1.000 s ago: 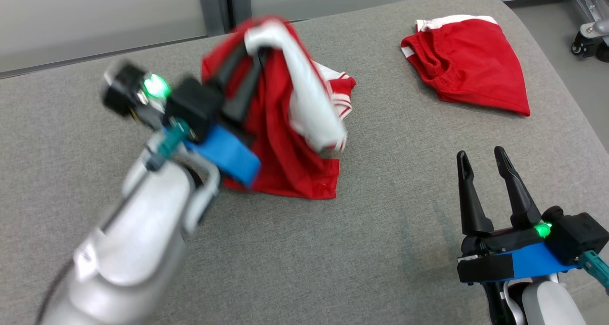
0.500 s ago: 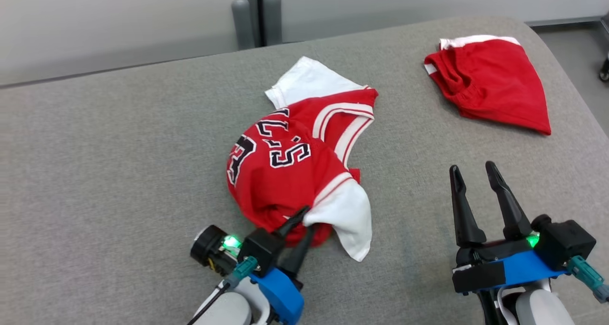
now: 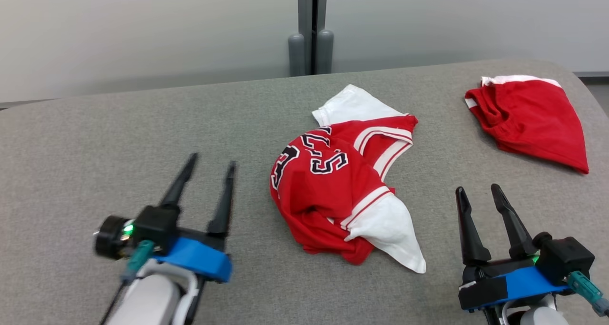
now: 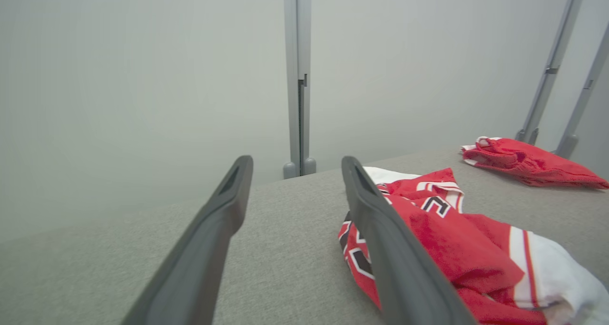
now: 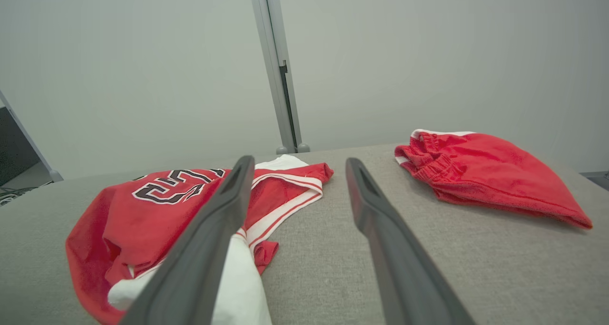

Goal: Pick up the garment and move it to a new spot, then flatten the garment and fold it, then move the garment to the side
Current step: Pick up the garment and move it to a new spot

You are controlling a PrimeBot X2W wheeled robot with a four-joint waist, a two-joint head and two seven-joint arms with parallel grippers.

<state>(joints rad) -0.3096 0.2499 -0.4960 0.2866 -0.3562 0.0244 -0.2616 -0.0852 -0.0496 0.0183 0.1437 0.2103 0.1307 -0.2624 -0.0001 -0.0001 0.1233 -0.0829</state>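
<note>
The red and white jersey lies crumpled in the middle of the grey padded table, its lettering facing up and one white sleeve trailing toward the near edge. The left gripper hovers to its left, fingers spread, empty, clear of the cloth. The right gripper hangs on the other side, likewise spread and empty. Red shorts sit at the far right.
</note>
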